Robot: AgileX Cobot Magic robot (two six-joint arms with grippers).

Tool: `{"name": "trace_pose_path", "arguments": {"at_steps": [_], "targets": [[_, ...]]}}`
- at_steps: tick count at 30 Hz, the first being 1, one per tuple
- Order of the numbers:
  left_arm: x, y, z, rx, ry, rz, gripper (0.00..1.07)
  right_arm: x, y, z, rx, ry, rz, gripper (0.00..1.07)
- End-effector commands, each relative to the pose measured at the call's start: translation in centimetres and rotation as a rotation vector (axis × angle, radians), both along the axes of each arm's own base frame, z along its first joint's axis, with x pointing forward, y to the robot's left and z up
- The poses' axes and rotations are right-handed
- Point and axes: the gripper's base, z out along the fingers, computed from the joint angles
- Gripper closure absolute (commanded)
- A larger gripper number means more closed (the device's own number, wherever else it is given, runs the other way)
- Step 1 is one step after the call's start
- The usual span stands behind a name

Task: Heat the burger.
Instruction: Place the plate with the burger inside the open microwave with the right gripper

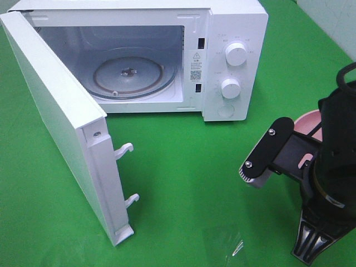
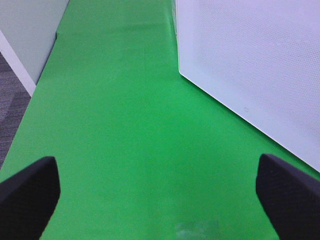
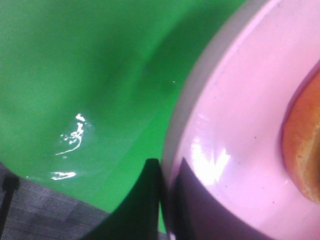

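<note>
The burger [image 3: 306, 150] shows only as a small part in the right wrist view: an orange-brown, slightly rough, curved edge. It lies on the pink plate [image 3: 240, 115]. This plate is round, smooth and glossy, with a bright reflection on its surface and a paler raised rim. The right gripper [image 3: 166, 172] is clamped on that rim, one dark finger on the inner side and one on the outer side, near the burger but not touching it. I cannot tell whether the plate rests on the table or is lifted.

In the high view the burger is hidden behind the black right arm [image 1: 334, 167]. Only a curved piece of the plate is seen there, at the right side, well apart from the microwave [image 1: 233, 61]. A matte green cloth [image 1: 194, 183] covers the table.

The microwave is a smooth white box. Its door [image 1: 55, 111] is swung wide open to the left, with two white hooks [image 1: 125, 150] on its free edge. The chamber holds a round, clear glass turntable [image 1: 130, 75]. On the panel two round white knobs [image 1: 236, 54] sit one above the other.

The left gripper [image 2: 160, 195] has its two black, finely grained fingertips [image 2: 30, 192] standing wide apart over the green cloth. Near it is a flat white panel with a fine dotted pattern.
</note>
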Motion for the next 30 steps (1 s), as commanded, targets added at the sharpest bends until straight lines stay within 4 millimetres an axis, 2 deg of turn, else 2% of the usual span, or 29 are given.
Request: {"name": "trace_pose_path", "arguments": {"at_steps": [1, 14, 22, 30], "targets": [[-0.3, 0.0, 0.0, -0.003, -0.033, 0.000, 0.07, 0.3, -0.5, 0.5, -0.070, -0.055, 0.017, 1.07], [-0.3, 0.0, 0.0, -0.003, -0.033, 0.000, 0.07, 0.9, -0.2, 0.7, -0.068, -0.112, 0.088, 1.07], [-0.3, 0.0, 0.0, -0.003, -0.033, 0.000, 0.07, 1.3, 0.8, 0.7, -0.020, -0.126, 0.221, 1.07], [-0.3, 0.0, 0.0, -0.003, -0.033, 0.000, 0.07, 1.6, 1.1, 0.8, -0.060, -0.137, 0.344, 1.06]]}}
